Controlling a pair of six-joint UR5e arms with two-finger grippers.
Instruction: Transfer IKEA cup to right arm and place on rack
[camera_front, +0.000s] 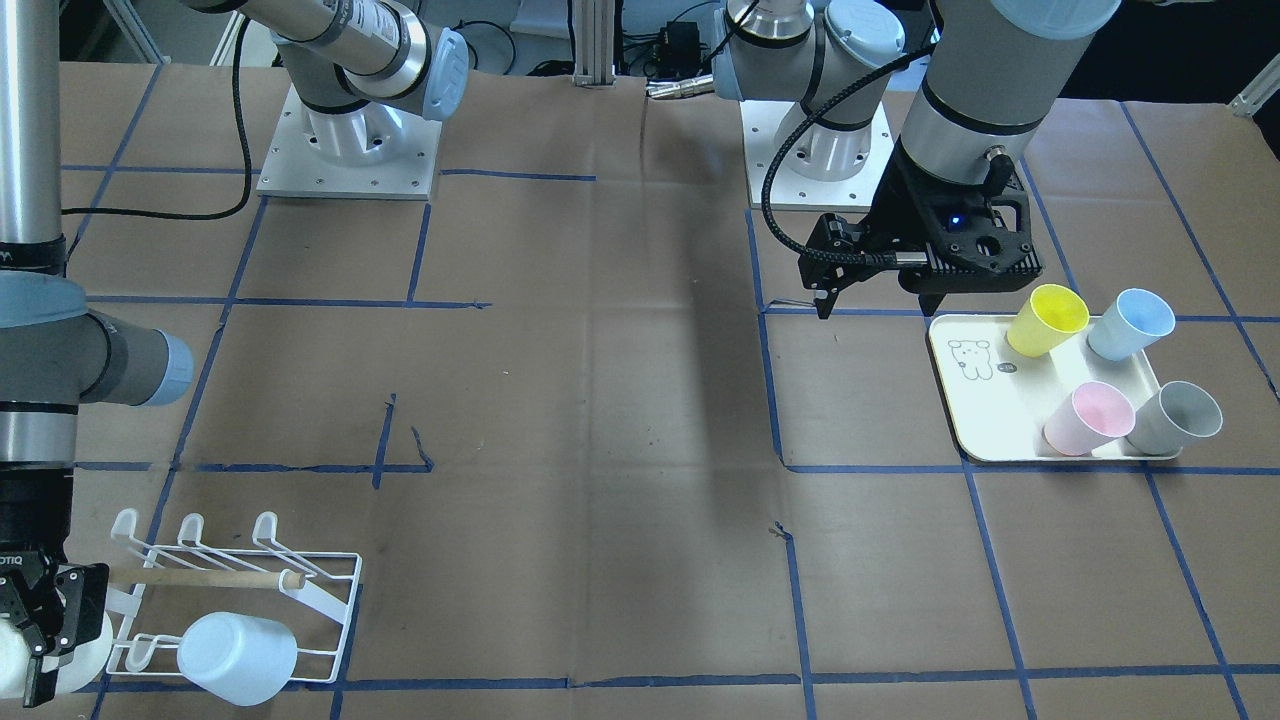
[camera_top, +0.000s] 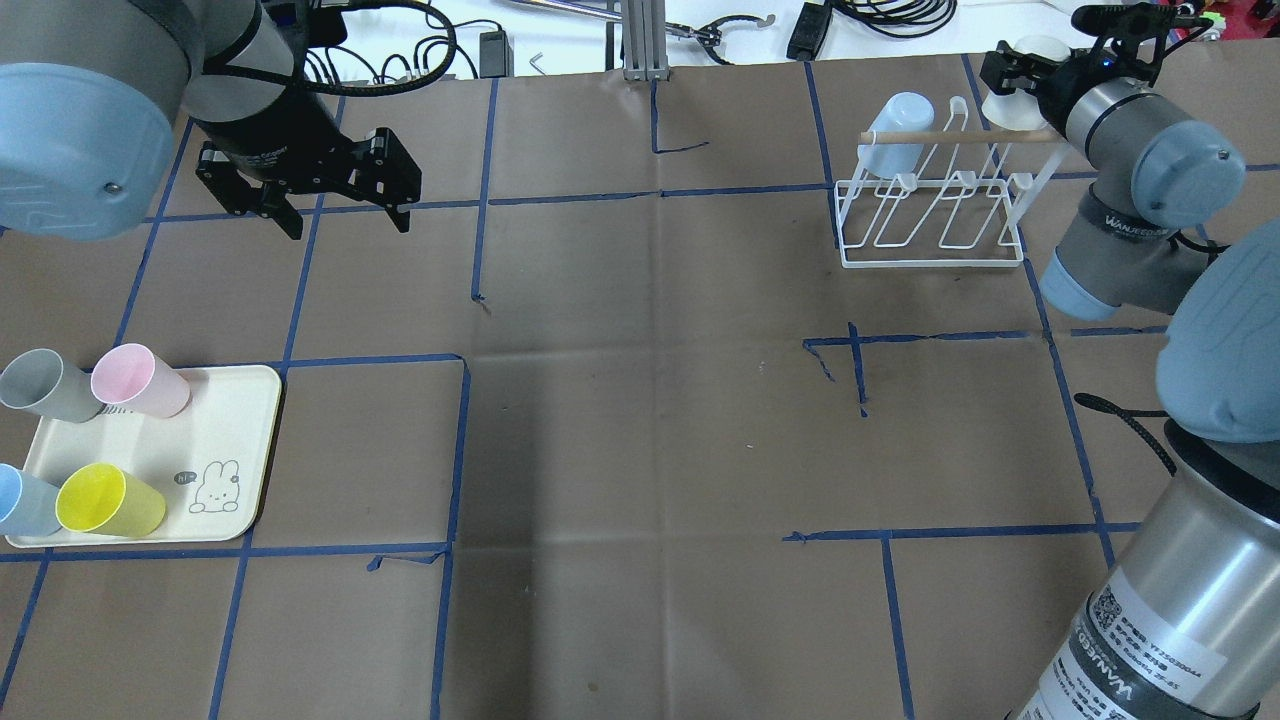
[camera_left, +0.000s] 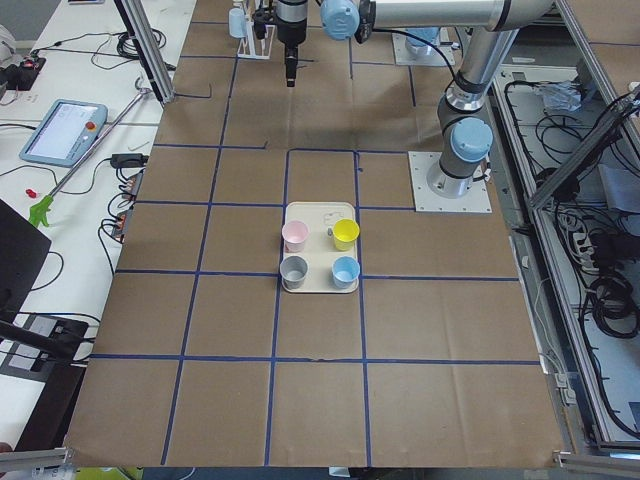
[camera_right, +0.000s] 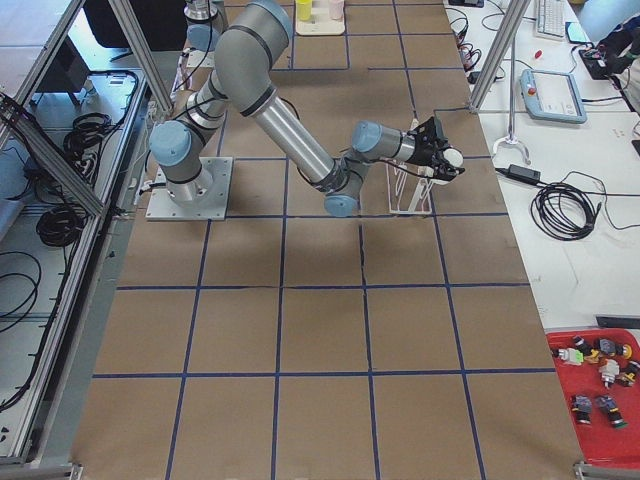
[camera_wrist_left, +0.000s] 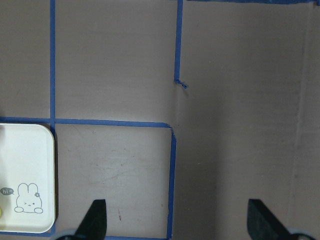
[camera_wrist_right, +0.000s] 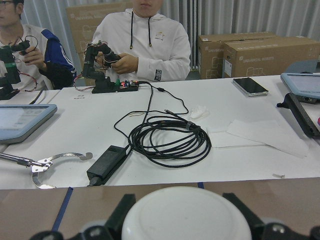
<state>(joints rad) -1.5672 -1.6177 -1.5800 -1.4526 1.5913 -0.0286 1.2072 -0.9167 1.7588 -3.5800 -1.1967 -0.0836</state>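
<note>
You're looking at a tabletop (camera_top: 650, 420) papered in creased brown sheet, w/ blue tape marking out squares. Beyond its edge a white bench (camera_wrist_right: 75, 130) is carrying a coiled black cable (camera_wrist_right: 170, 140). Two people (camera_wrist_right: 145, 45) are sitting behind it, w/ cardboard boxes (camera_wrist_right: 250, 50) at the back.

The IKEA cup (camera_wrist_right: 186, 215) is smooth, round, white plastic. The right end effector (camera_front: 48, 628) is releasing it, fingers opening at its sides, base facing the wrist cam. It's sitting at one end of the rack (camera_top: 935, 262), which is thin white wire w/ hooked prongs and a pale wooden dowel (camera_top: 950, 136) across it. You can't tell whether cup and wire are touching. A pale blue cup (camera_top: 897, 130) is resting tilted, base up, on a prong at the other end.

The left end effector (camera_top: 345, 218) is hanging wide open, holding nothing, over bare paper near the cream tray (camera_top: 240, 440). The tray is carrying a yellow tumbler (camera_top: 105, 500), a pink tumbler (camera_top: 140, 380), a grey tumbler (camera_top: 40, 385) and a blue tumbler (camera_top: 20, 500).
</note>
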